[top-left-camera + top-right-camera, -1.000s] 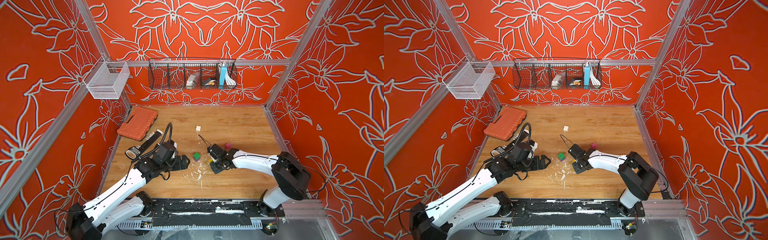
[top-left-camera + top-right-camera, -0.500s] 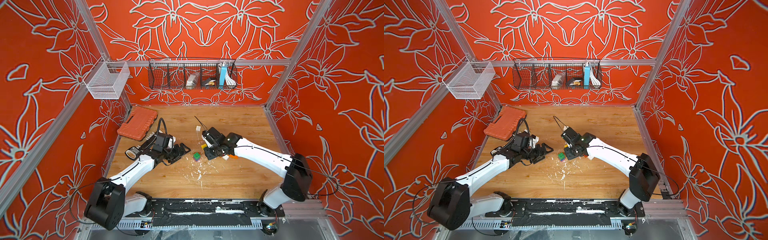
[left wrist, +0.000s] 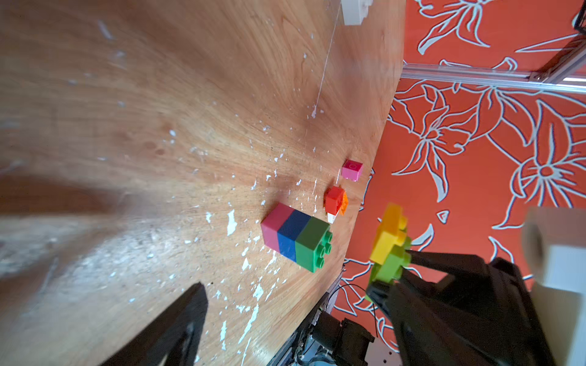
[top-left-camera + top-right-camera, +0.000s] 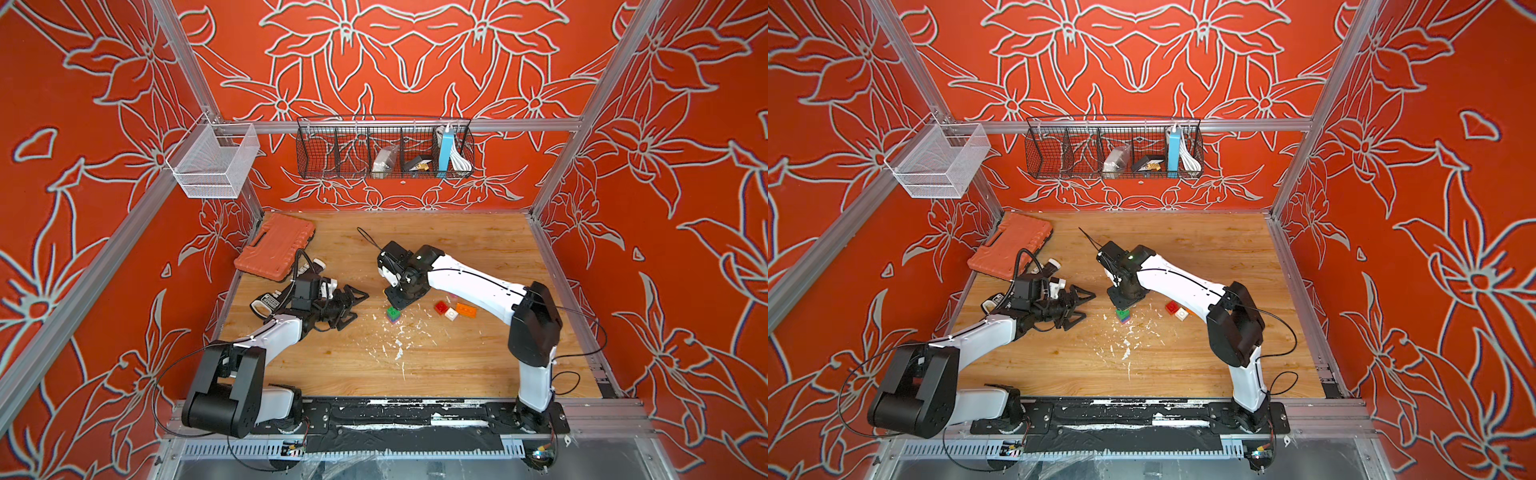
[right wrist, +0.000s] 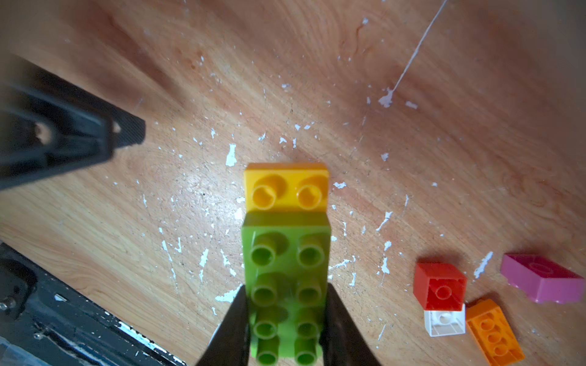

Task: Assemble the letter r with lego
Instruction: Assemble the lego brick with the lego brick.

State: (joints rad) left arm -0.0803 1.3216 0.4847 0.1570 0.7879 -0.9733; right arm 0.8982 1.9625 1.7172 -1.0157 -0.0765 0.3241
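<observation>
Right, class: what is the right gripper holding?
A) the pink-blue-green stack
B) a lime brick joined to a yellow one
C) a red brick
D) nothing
B: the right gripper is shut on the lime brick, with the yellow brick stuck to it.

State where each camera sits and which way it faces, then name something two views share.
Top views: high above the arm bases, facing down toward the back wall; left arm and right arm show, left gripper open.
Left wrist: on the left arm, looking low across the table at the three-brick stack; both own fingers show.
Right wrist: on the right arm, looking down at the table; right gripper shut on the lime brick.
Shared: both wrist views show the lime brick.
</observation>
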